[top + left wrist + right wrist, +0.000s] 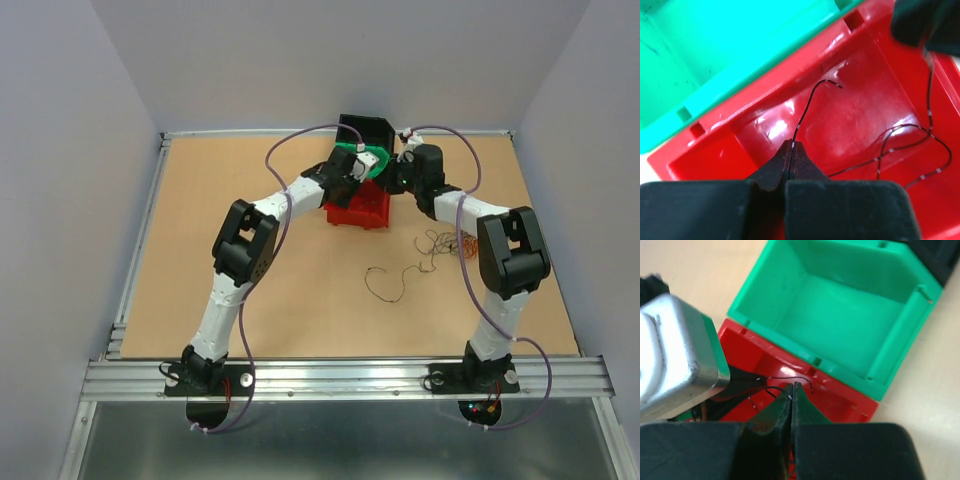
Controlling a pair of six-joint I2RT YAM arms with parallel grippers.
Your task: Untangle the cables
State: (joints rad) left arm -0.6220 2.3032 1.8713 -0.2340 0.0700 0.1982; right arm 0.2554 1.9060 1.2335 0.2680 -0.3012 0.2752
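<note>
A thin dark cable (pixel 807 107) with white bands hangs over the red bin (pixel 850 115). My left gripper (pixel 791 145) is shut on one part of it, and more of the cable loops (pixel 912 142) lie in the bin. My right gripper (pixel 792 386) is shut on the same dark cable (pixel 772 389) higher up and a little way from the left gripper's fingers (pixel 742 381). In the top view both grippers, left (pixel 362 172) and right (pixel 397 175), are above the red bin (pixel 372 212). A wiry clump of cables (pixel 445 243) lies on the table by the right arm, and one dark cable (pixel 386 282) lies apart.
A green bin (pixel 840 305) stands right behind the red one, and a black bin (pixel 372 130) behind that at the back edge. The wooden table (pixel 200 190) has a raised metal rim (pixel 140 230) on the left and the arm bases on a rail in front.
</note>
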